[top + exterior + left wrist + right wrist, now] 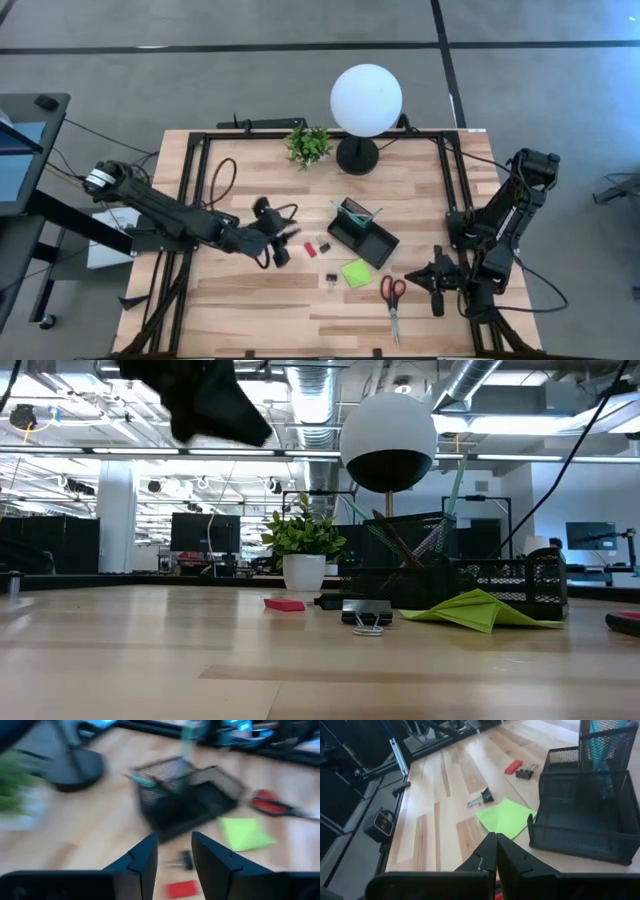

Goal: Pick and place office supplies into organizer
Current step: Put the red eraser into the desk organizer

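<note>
While airborne — left hand [174, 851] half-open, empty

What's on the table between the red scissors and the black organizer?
The lime-green sticky-note pad lies between the scissors and the organizer, seen in the high view.

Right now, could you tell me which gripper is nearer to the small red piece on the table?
The left. The left gripper is open just beside the small red piece, on its left in the high view. The right gripper is shut far across the table, beyond the organizer and scissors.
</note>
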Controlling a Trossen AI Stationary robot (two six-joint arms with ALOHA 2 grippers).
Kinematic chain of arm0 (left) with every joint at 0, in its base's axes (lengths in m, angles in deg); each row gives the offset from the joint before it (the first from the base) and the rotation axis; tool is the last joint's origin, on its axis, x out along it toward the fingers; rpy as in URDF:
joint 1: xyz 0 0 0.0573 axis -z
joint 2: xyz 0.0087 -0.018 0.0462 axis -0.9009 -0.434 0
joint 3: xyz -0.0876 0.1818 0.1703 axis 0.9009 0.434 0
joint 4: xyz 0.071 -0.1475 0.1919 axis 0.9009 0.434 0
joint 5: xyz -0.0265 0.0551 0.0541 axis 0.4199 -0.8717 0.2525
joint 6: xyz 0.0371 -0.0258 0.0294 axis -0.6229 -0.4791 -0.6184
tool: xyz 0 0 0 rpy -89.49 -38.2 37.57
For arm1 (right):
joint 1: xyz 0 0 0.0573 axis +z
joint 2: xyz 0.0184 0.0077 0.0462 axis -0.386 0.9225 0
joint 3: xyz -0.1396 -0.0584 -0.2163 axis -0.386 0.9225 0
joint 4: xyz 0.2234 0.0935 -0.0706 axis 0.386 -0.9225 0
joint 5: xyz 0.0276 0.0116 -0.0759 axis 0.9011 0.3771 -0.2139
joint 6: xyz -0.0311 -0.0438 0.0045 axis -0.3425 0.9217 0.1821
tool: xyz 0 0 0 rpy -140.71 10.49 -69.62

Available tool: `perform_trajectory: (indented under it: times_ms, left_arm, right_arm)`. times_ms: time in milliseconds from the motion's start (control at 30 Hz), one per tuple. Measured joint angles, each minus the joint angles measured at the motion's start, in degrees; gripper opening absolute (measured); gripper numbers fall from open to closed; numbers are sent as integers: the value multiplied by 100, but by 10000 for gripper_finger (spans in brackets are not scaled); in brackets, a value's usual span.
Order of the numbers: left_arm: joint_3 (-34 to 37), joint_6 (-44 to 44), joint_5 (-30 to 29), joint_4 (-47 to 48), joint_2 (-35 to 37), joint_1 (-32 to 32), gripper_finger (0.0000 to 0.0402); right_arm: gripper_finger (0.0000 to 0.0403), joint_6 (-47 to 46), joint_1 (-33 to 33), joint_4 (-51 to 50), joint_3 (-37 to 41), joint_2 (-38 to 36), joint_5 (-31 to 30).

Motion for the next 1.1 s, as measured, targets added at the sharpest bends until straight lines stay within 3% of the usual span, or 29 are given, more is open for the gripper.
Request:
perform_trajectory:
  times_ms: [67,133,300,467,600,833,1000,1100]
  left_arm:
    - [405,168,442,-836,-195,-20,113]
    - [658,655,465,-1256,-406,-21,113]
    - [741,928,419,-1412,-1066,-64,113]
    - [687,631,485,-1819,-1950,-112,118]
    - [395,654,566,-1950,-2547,-167,144]
    - [-103,438,45,-1929,-2926,-193,211]
    - [-114,734,675,-1566,-2925,-157,248]
    - [-117,972,636,-1365,-3012,-97,258]
  right_arm:
    - [0,21,0,1,0,0,2]
    - [0,148,0,-1,0,0,0]
    - [0,304,-12,-17,0,0,-4]
    - [0,303,-87,-22,0,0,-2]
    - [0,303,-125,-19,0,0,105]
    - [0,303,-125,-6,0,0,171]
    - [0,263,-125,-7,0,0,195]
    - [0,291,-125,-19,0,0,192]
